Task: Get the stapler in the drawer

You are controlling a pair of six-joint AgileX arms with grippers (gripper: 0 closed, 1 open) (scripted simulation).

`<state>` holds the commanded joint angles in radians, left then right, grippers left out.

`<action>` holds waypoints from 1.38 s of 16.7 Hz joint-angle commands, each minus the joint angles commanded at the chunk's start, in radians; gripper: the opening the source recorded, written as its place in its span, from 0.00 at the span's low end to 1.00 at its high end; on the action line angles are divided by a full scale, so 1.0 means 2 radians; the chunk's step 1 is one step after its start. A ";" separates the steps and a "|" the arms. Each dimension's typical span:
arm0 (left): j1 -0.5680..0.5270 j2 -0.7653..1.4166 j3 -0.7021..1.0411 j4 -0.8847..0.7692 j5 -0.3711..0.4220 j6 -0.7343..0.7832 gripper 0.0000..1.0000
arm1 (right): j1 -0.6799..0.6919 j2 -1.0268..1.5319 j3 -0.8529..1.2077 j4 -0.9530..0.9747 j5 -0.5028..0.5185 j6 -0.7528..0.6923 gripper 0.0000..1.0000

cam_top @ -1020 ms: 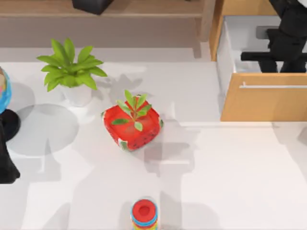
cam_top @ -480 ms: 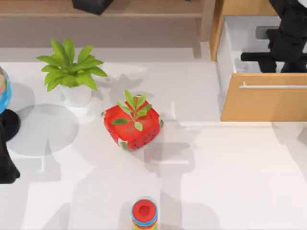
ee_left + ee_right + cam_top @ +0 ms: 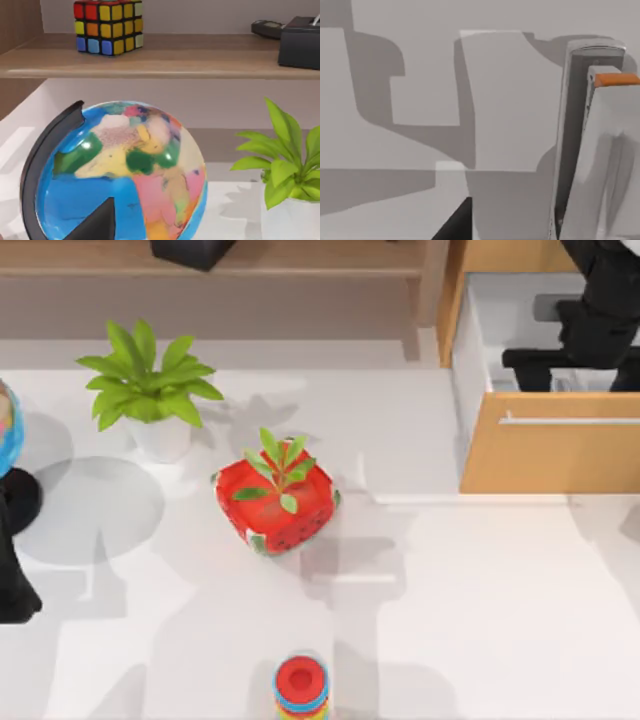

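Your right gripper [image 3: 575,360] is up at the far right, hanging over the open drawer [image 3: 560,455], behind its wood front and silver handle [image 3: 570,420]. The right wrist camera is looking straight onto the drawer's white inside, crossed by hard shadows, and there's the stapler [image 3: 600,150]: a slim pale bar with an orange tab at one end, very close to the lens.

Here's what matters. The stapler is right at the jaws, not off to one side of them, and its long axis runs up and down the wrist camera's picture. It lies over the drawer's inside, not over the table. Whether it rests on the drawer floor or hangs in the grip, I can't tell. Whether the jaws are wide or closed, I can't tell either.

My read is that you're at the let-go stage, or just past it. If the stapler is held, a plain release should drop it inside the walls.

Your left arm [image 3: 12,580] is parked at the near left edge by the globe [image 3: 125,175], well apart from the drawer. The right arm is far nearer, so this is its job.
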<state>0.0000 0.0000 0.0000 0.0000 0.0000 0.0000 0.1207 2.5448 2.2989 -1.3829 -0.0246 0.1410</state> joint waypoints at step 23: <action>0.000 0.000 0.000 0.000 0.000 0.000 1.00 | 0.044 -0.271 -0.305 0.391 0.023 -0.205 1.00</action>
<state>0.0000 0.0000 0.0000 0.0000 0.0000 0.0000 0.2092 2.0036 1.6892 -0.6018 0.0216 -0.2690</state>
